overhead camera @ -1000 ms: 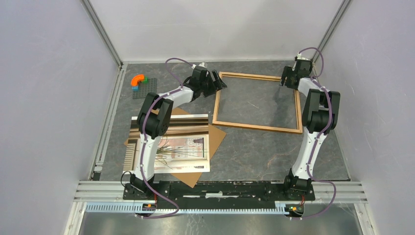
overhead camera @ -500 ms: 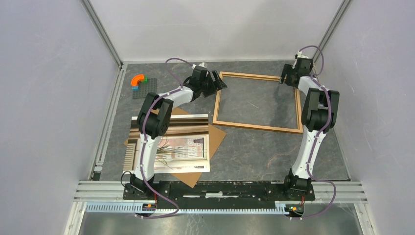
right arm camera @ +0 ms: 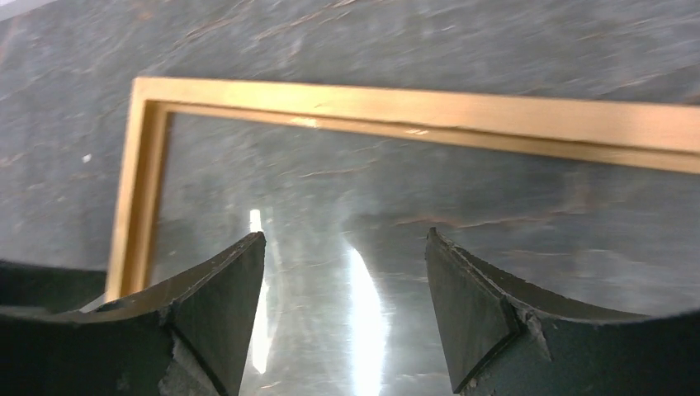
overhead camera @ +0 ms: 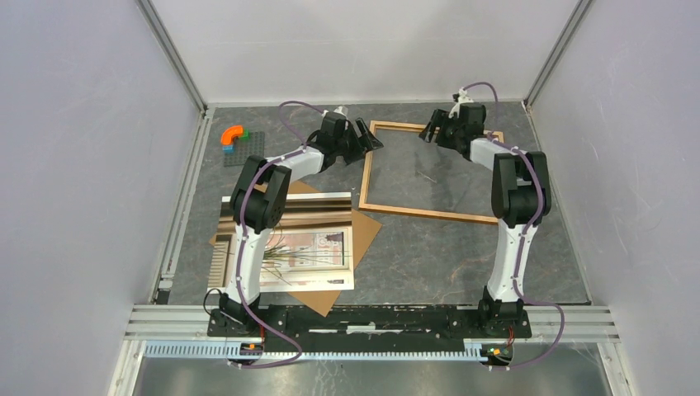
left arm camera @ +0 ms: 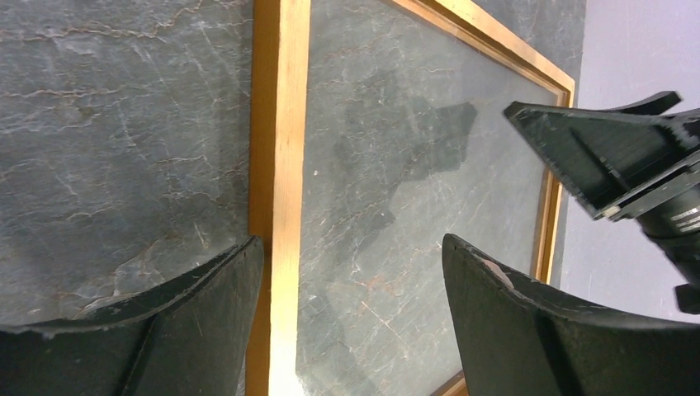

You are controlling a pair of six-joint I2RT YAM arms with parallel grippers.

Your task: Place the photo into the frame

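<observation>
The frame (overhead camera: 413, 211) lies flat on the grey surface (overhead camera: 413, 272), toward the far edge and right of the middle, with nothing inside its opening but bare surface. The right wrist view shows glare there, which may be a pane, though I cannot tell. The photo (overhead camera: 309, 247) is right beside it, near the left edge toward the near-left corner, resting on a brown backing board (overhead camera: 365, 224) and partly under the left arm. So the photo is not yet in, and the step in hand looks like taking hold of the frame with both arms. The left pincer (overhead camera: 371, 139) sits at the frame's far-left corner, jaws apart; from its wrist camera the left pincer (left arm camera: 353, 247) straddles the left rail of the frame (left arm camera: 278, 165) without closing on it. The right pincer (overhead camera: 431, 130) hangs over the far rail, jaws likewise apart and holding nothing; its own view shows the rail of the frame (right arm camera: 413, 107) ahead of the fingertips, not between them. The next move probably calls for the right pincer to settle over the narrow moulding, then for both to close together and keep the thin frame level.
</observation>
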